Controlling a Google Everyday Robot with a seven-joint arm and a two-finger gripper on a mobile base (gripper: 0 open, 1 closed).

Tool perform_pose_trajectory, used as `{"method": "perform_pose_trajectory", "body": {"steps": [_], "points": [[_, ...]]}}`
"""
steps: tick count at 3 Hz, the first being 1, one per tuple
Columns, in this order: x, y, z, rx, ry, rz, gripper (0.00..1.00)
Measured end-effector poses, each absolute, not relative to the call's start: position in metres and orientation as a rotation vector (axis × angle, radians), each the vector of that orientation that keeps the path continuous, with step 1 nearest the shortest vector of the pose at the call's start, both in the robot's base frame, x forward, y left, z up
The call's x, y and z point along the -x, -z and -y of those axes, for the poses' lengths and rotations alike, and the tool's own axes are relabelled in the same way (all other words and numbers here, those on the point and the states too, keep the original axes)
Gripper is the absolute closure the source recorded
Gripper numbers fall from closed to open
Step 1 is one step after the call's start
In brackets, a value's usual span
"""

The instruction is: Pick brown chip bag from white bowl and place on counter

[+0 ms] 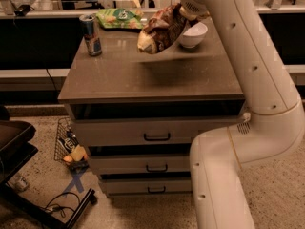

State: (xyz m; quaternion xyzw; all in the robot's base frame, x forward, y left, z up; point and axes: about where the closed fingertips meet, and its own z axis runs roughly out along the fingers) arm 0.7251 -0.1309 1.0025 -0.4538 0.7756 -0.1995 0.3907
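camera view | gripper [181, 13] over far right of counter [143, 80], pinching brown chip bag [159, 30] by its upper end | bag hangs below-left of gripper, clear of counter, just left of white bowl [194, 35] | one chip bag, one bowl, one can [90, 35], one green snack bag [119, 19]

Arm [267, 80] arched from lower right, gripper [184, 13] at top centre, clamping brown chip bag [159, 30]

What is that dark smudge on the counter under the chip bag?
Camera view: the smudge is a soft shadow on the counter, cast by the brown chip bag, which the gripper holds just above it, beside the white bowl. Camera view: the light is dim and orange, and the bag looks slightly blurred.
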Motion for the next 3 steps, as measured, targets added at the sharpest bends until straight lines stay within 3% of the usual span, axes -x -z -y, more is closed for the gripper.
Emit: {"method": "perform_pose_trajectory", "body": {"steps": [1,3], "points": [[-0.689,-1.002,0.107,1.133,0.519,-1.907,1.00],[-0.678,-1.028,0.081,1.129,0.511,-1.766,0.59]]}}
